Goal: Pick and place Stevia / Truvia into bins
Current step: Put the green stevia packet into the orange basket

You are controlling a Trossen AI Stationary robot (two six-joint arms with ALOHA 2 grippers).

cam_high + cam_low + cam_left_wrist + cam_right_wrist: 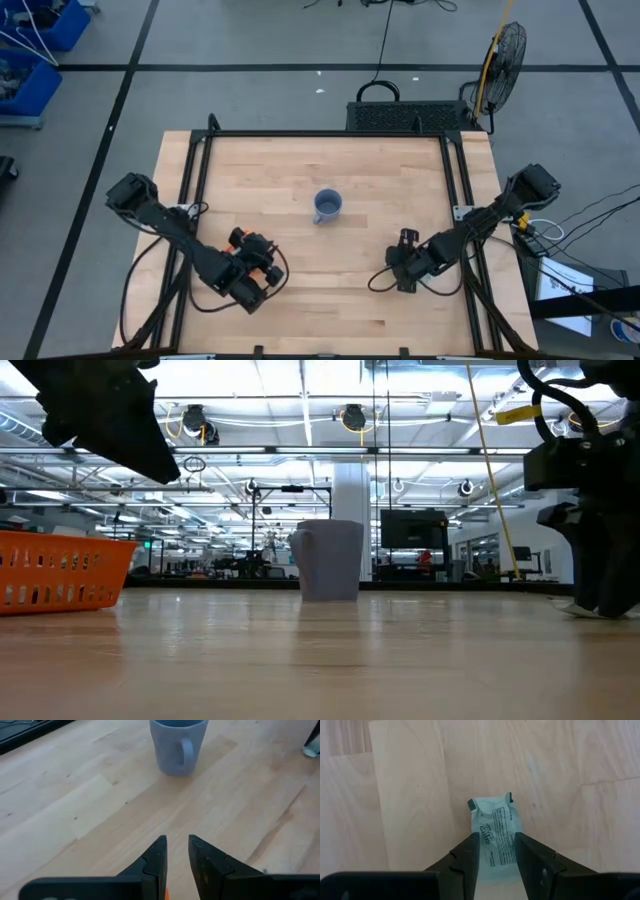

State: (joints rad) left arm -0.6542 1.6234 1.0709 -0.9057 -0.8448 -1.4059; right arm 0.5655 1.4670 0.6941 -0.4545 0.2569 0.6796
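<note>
The right gripper (496, 847) points down at the table (330, 270), its 2 jaws set apart with a pale green and white Stevia packet (494, 836) lying flat in the gap between them. The near part of the packet sits between the fingertips (470, 845) while its far end, crumpled at the corners, reaches out past them onto the wood. Whether the jaws touch the packet's edges cannot be told. From above, this gripper (405, 262) is low over the right side of the table, toward its front edge. In the low view it (600, 595) comes down at the right edge of the picture, with a pale sliver of the packet (572, 609) on the table at its foot.

The left gripper (176, 851) hangs over the left front part of the table, its jaws slightly apart with nothing between them but a spot of orange far down in the gap. From above it (250, 275) sits next to the orange bin (262, 270), which is mostly covered by the arm; in the low view the bin (60, 568) stands on the table at the left.

A blue-grey mug (327, 206) stands upright near the middle of the table, well apart from both grippers, its handle turned toward the left gripper.
</note>
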